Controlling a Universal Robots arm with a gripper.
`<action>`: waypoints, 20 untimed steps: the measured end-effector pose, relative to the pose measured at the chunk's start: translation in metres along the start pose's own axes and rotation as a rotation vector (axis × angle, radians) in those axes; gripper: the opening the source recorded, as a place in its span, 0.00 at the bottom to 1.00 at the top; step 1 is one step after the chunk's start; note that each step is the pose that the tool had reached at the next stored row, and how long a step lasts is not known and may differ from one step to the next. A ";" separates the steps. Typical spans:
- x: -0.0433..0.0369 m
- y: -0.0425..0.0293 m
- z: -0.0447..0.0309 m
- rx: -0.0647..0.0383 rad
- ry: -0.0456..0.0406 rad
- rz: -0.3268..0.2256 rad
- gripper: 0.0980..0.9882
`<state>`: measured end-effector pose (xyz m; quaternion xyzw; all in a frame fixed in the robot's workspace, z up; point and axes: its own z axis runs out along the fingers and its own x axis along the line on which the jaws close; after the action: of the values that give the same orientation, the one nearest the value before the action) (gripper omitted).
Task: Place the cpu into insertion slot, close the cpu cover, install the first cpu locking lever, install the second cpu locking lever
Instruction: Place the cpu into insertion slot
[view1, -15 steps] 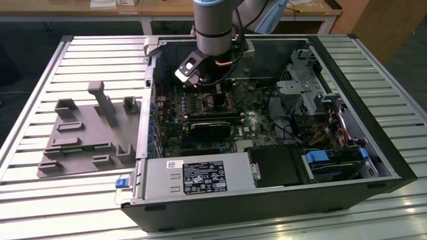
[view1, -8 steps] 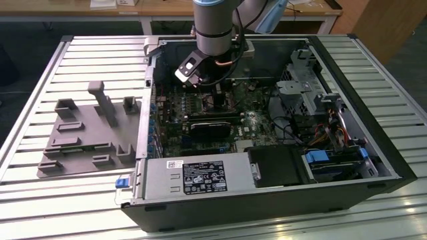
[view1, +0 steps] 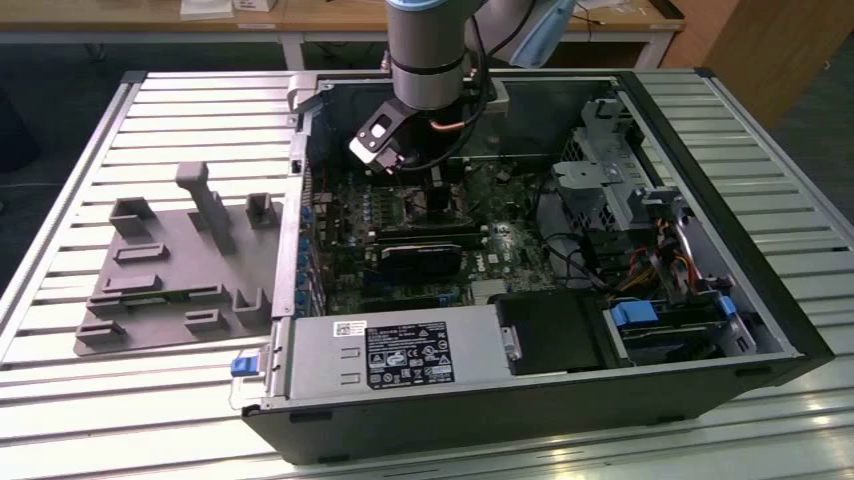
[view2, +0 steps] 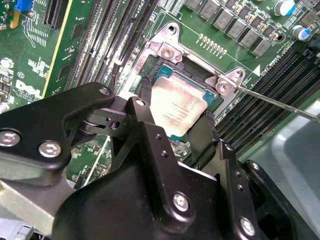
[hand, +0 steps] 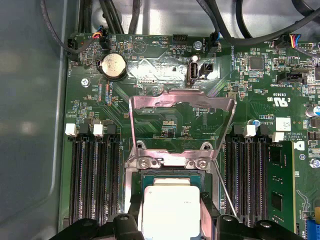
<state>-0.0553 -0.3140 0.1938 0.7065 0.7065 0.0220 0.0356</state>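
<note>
With the arm reaching straight down into the open computer case (view1: 781, 330) in the upper middle of the exterior view, I have the claw (view1: 434, 205) low over the green board, well behind the grey power supply (view1: 387, 355) that runs along the case's near edge. In both wrist views the claw (view2: 175, 120) is clamped on the chip (view2: 177, 105), with one black finger (view2: 144, 116) against one edge and its partner against the opposite edge, so the pale metal top shows between them. The chip (hand: 170, 205) lies square over the socket (hand: 131, 172), inside its silver rim, though I cannot tell whether it is fully seated or just above the contacts. The cover (hand: 145, 102) stands swung up from its hinge at the far side of the socket, and I can see the board through its window. A thin wire lever (hand: 225, 192) angles away from the hinge corner, free of the cover; it also shows as a long bare rod (view2: 280, 102) in the second wrist view. Rows of black memory slots (hand: 92, 170) flank the socket on both sides, and a coin battery (hand: 112, 65) sits beyond the cover. On the exterior view's left, a grey moulded tray (view1: 160, 290) rests on the slatted table (view1: 120, 420) beside the case.
</note>
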 end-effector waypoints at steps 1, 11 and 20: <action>0.0000 0.0000 0.0000 0.000 -0.0001 0.000 0.50; 0.0000 0.0002 0.0011 0.000 -0.0002 0.000 0.50; 0.0000 0.0002 0.0017 0.000 -0.0002 0.000 0.50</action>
<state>-0.0550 -0.3140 0.1921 0.7065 0.7065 0.0219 0.0357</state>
